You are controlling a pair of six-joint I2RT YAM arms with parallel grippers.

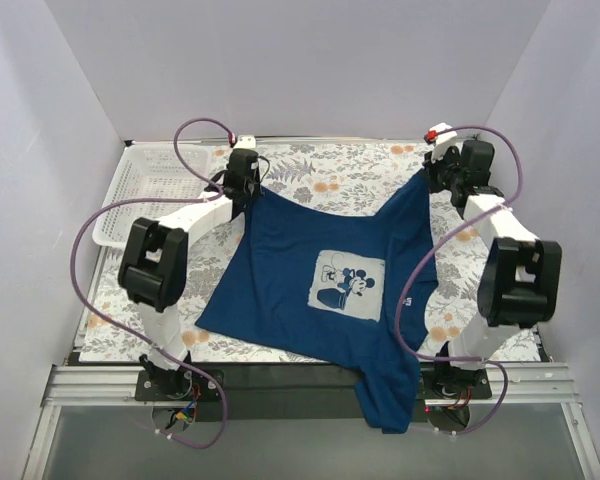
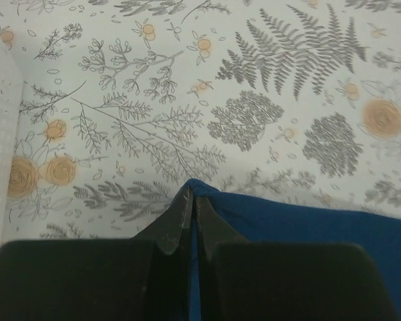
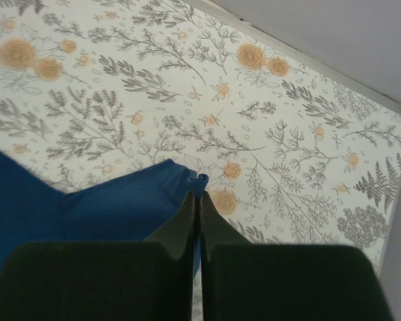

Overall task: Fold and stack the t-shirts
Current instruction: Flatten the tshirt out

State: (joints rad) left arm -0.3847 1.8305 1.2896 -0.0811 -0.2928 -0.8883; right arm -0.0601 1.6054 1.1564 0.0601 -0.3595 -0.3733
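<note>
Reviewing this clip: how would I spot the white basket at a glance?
Start from the floral tablecloth and go to its far left corner. There sits the white basket, a shallow plastic tray with perforated walls. It is the only rigid white container in view, just left of the spread blue t-shirt with the cartoon print.

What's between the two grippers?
The blue t-shirt edge spans from left gripper to right gripper, dipping over the floral tablecloth; top external view shows it.
</note>
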